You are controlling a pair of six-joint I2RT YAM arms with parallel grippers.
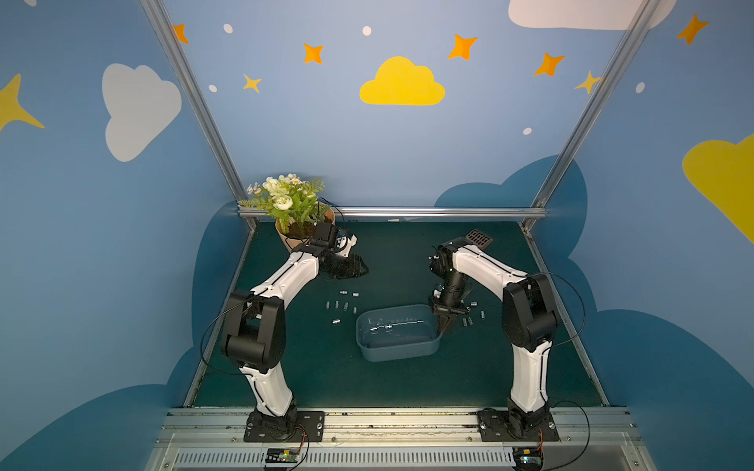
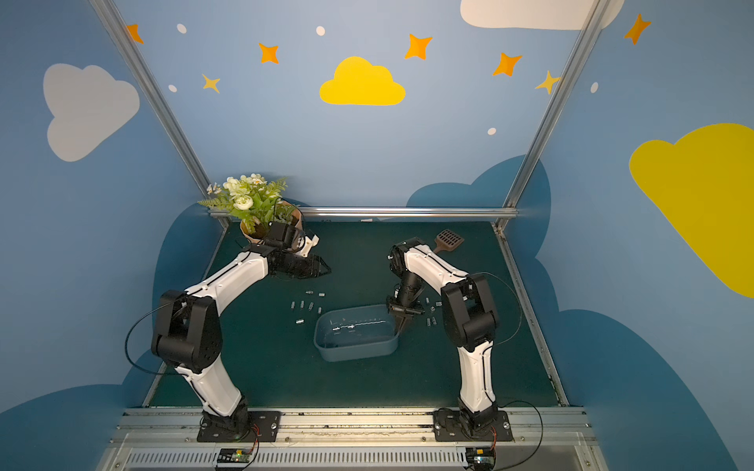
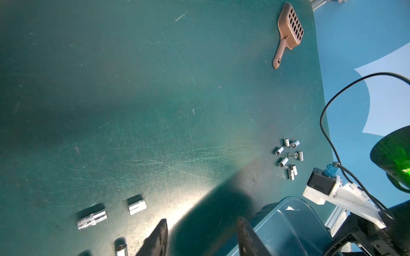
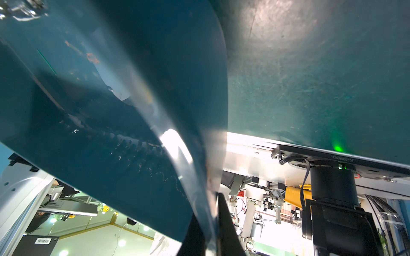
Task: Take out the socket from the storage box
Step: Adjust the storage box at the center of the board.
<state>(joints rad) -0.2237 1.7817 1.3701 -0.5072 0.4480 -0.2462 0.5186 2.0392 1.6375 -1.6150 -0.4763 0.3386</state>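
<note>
The storage box (image 1: 402, 351) (image 2: 359, 351), a shallow blue-grey tub, sits mid-mat in both top views. Two silver sockets (image 1: 380, 327) (image 2: 343, 327) lie on its floor. My right gripper (image 1: 442, 327) (image 2: 400, 326) is shut on the box's right rim. In the right wrist view its jaws (image 4: 209, 221) pinch the box wall (image 4: 111, 88). My left gripper (image 1: 361, 270) (image 3: 202, 232) hangs open and empty over bare mat, behind and left of the box. The box's corner (image 3: 288, 223) shows beside one finger.
Several loose sockets (image 1: 342, 305) (image 3: 92, 216) lie on the mat left of the box. Another cluster (image 1: 473, 315) (image 3: 288, 157) lies to its right. A peach flowerpot (image 1: 287, 240) stands back left. A brown slotted scoop (image 1: 479, 237) (image 3: 288, 33) lies back right.
</note>
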